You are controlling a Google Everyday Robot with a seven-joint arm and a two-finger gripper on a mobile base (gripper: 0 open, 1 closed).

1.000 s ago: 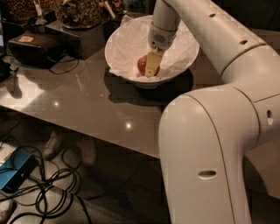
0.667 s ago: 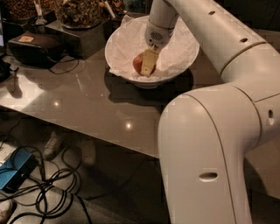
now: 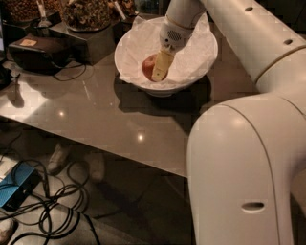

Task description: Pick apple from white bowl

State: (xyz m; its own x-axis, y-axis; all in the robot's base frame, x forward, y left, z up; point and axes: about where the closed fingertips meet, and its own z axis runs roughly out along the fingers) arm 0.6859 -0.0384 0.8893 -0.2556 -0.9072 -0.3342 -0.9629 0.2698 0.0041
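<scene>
The white bowl [image 3: 196, 80], lined with crumpled white paper, stands on the dark table near its back. The red-orange apple [image 3: 147, 66] lies in the bowl's left half. My gripper [image 3: 153, 72] reaches down into the bowl from above. One pale fingertip [image 3: 161, 67] lies across the apple's right side; the other finger is hidden behind the apple. The gripper is shut on the apple, which sits just above the paper. My white arm fills the right side of the view.
Dark glass jars of brown snacks [image 3: 86, 12] stand behind the bowl at the left. A black box [image 3: 40, 50] with a cable sits on the table's left. The table's front edge [image 3: 119, 160] runs diagonally. Cables [image 3: 52, 210] and a blue device [image 3: 16, 184] lie on the floor.
The gripper and the apple have moved together slightly to the left and up inside the bowl. The bowl has not moved.
</scene>
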